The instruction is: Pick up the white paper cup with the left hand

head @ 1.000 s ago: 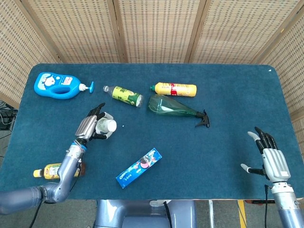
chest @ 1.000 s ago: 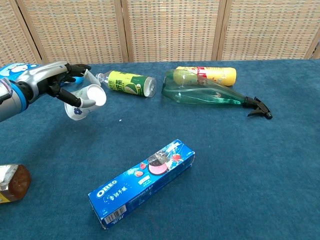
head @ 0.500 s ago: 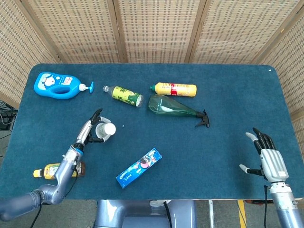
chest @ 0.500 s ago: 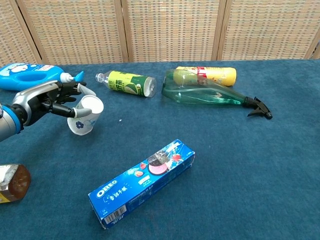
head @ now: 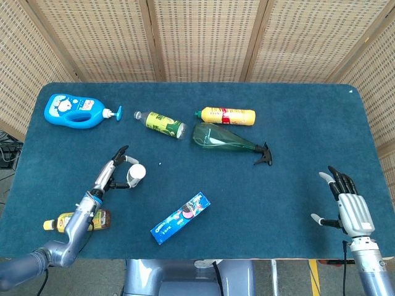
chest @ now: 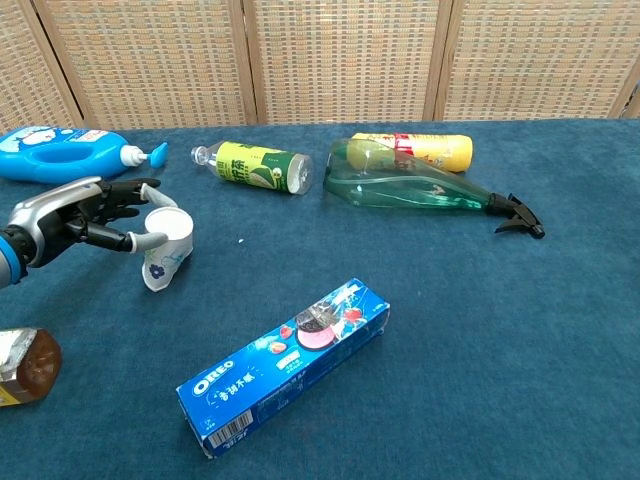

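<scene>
The white paper cup (head: pixel 136 174) (chest: pixel 165 250) with a small blue flower print stands tilted on the blue table, its mouth down on the cloth and its closed base facing up. My left hand (head: pixel 110 174) (chest: pixel 80 215) is just to its left, low over the table. The thumb touches the cup's near side, while a fingertip touches the far side. My right hand (head: pixel 349 206) hovers at the table's front right edge, fingers apart and holding nothing.
An Oreo box (head: pixel 180 217) (chest: pixel 285 365) lies in front of the cup. A brown bottle (head: pixel 74 221) lies under my left forearm. Behind are a blue detergent bottle (head: pixel 74 111), a green-labelled bottle (head: pixel 162 124), a yellow bottle (head: pixel 227 115) and a green spray bottle (head: pixel 225 138).
The left hand lowered the cup onto the table. The right hand has hardly moved.
</scene>
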